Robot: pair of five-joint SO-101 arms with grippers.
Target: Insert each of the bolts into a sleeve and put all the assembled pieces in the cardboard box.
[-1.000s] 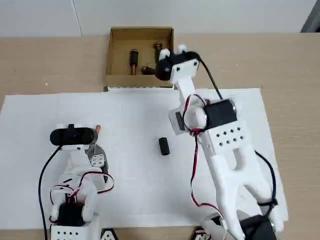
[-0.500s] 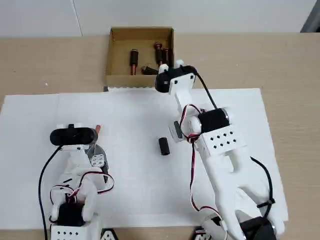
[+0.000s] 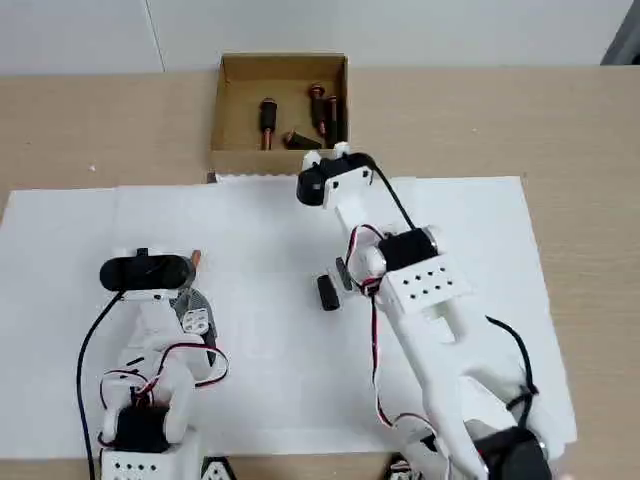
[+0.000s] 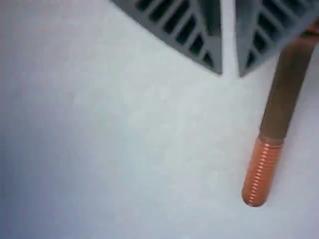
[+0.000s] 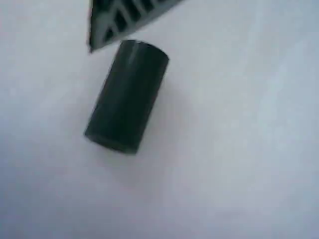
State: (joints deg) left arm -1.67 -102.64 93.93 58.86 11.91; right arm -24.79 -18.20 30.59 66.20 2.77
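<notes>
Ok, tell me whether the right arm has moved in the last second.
Yes. In the high view the right arm has drawn back from the cardboard box toward the black sleeve.

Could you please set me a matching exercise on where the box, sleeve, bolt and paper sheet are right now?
Things:
1. cardboard box
2. black sleeve
3. copper bolt
4. white paper sheet

Places:
A. at the left claw, threaded end sticking out
B. spread under both arms
C. lying loose on its side next to the right arm
D. at the far side of the table, holding assembled pieces

Pairs: 1-D, 2-C, 3-A, 4-B
</notes>
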